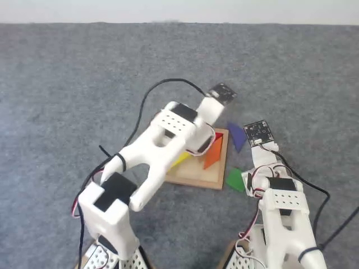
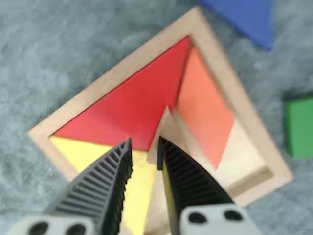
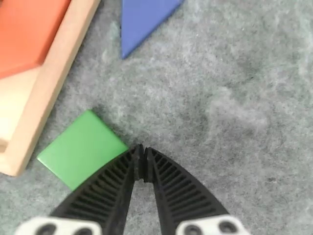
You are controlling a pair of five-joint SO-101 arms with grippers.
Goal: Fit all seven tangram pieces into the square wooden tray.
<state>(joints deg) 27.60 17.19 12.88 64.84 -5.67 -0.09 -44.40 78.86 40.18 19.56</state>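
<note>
Here, the left pincer [image 2: 145, 143] hangs over the middle of the tray [image 2: 112, 81], pointing down into it. Its two fingers stand a little apart with a narrow gap between them, and a small wood-coloured triangle is gripped there. The tips are over the spot where the red triangle [image 2: 132, 103] meets the yellow piece [image 2: 85, 149]; whether they touch the pieces cannot be told.

Inside the tray, the red triangle lies with its long edge along one rim. The yellow piece sits against it on one side and the orange piece [image 2: 205, 112] on the other, next to the adjoining rim. Past the orange piece a strip of bare wood shows on the tray floor.

The right pincer [image 3: 142, 155] is clenched, its fingertips pressed together with nothing between them. It is low over the grey tabletop [image 1: 67, 84], outside the tray, with its tip just beside one edge of the green square [image 3: 80, 152]. The green square lies flat on the tabletop, close to a corner of the tray but apart from its rim.

The blue triangle [image 3: 144, 19] also lies on the tabletop outside the tray, farther along the same side, near the next corner. In the high view the left arm stretches across the tray and covers much of it, while the right arm stands beside it.
</note>
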